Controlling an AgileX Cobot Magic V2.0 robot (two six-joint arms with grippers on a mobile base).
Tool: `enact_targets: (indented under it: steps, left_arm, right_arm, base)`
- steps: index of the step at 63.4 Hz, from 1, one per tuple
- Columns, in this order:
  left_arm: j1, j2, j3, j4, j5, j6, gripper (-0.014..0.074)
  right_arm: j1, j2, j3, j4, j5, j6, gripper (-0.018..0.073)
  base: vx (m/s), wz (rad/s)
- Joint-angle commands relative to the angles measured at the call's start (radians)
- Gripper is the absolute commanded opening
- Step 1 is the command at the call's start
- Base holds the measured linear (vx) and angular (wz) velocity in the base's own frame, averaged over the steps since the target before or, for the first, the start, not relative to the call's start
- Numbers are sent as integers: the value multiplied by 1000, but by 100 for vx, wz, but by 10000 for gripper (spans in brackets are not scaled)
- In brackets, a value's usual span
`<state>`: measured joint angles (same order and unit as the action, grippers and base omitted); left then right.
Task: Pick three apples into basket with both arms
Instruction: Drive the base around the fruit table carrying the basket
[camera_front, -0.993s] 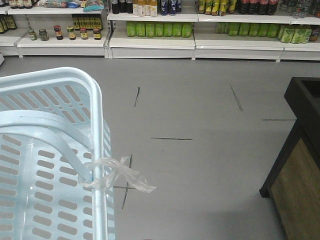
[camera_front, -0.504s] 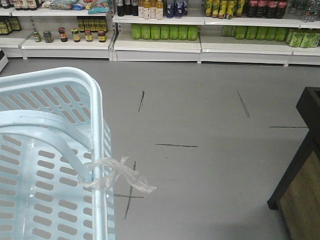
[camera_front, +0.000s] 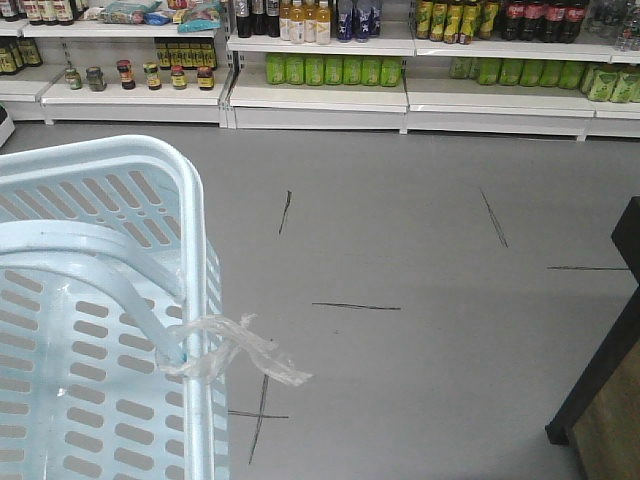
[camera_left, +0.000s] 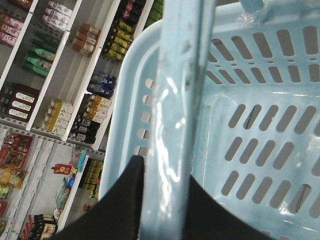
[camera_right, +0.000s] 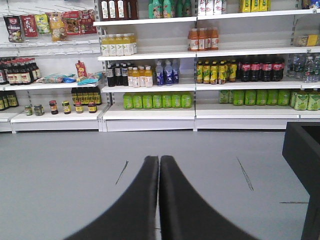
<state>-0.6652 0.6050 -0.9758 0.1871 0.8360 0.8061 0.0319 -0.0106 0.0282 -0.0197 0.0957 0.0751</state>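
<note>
The pale blue basket (camera_front: 100, 330) fills the lower left of the front view, with its swing handle (camera_front: 90, 245) and a clear plastic scrap (camera_front: 235, 350) on its rim. In the left wrist view my left gripper (camera_left: 167, 175) is shut on the basket's handle (camera_left: 180, 100), with the slotted basket wall (camera_left: 260, 125) beyond it. In the right wrist view my right gripper (camera_right: 159, 165) is shut and empty, held above the grey floor. No apples are in view. The inside of the basket shown holds nothing.
Store shelves (camera_front: 320, 90) with bottles and jars run along the far wall. A dark stand with a wooden side (camera_front: 610, 400) is at the right edge, also in the right wrist view (camera_right: 302, 150). The grey floor (camera_front: 400, 250) has dark scuff lines.
The floor, shelves and dark stand have shifted right and down in the front view; the stand has slid partly out of frame. The basket keeps its place in the frame.
</note>
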Motion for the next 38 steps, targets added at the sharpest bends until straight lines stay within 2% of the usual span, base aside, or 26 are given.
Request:
enact_targets:
  steps: [1, 38]
  left_arm:
    - [-3, 6, -34, 4, -98, -16, -6]
    - [-3, 6, -34, 4, -98, -16, -6]
  right_arm:
    - [3, -11, 14, -6, -78, -7, -9]
    - [3, -11, 14, -6, -78, -7, -9]
  base:
    - [15, -3]
    - [16, -6]
